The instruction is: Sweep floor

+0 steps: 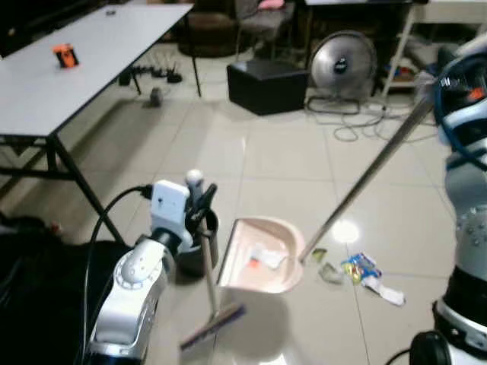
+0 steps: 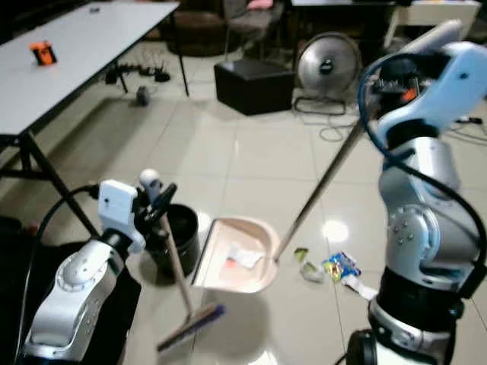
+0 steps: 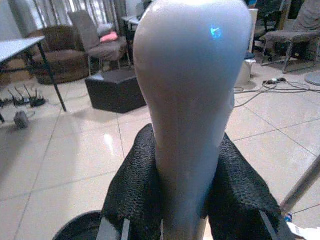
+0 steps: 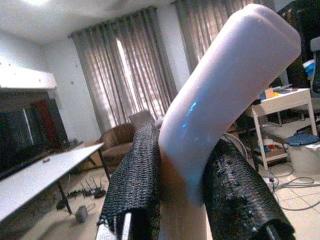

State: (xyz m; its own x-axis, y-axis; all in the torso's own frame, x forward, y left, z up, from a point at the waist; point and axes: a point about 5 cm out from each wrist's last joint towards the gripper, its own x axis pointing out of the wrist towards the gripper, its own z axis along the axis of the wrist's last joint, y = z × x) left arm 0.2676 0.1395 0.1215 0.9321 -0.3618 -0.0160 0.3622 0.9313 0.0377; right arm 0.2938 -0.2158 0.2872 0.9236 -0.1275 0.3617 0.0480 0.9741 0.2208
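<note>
My left gripper (image 1: 199,199) is shut on the white top of a broom handle (image 3: 192,100). The stick runs down to the broom head (image 1: 213,325) on the tiles by my left side. My right gripper (image 4: 190,170) is shut on the white grip of a long metal handle (image 1: 365,182), which slopes down to a pink dustpan (image 1: 262,262) held off the floor. White paper and a red scrap (image 1: 260,258) lie in the pan. Just right of it, loose litter (image 1: 358,270) is scattered on the tiles: a green wrapper, a colourful packet and a white piece.
A black bin (image 2: 176,236) stands beside the dustpan, under my left gripper. A long white table (image 1: 68,68) runs along the left. Further back are a black box (image 1: 266,85), a floor fan (image 1: 342,65) and cables (image 1: 350,125) on the tiles.
</note>
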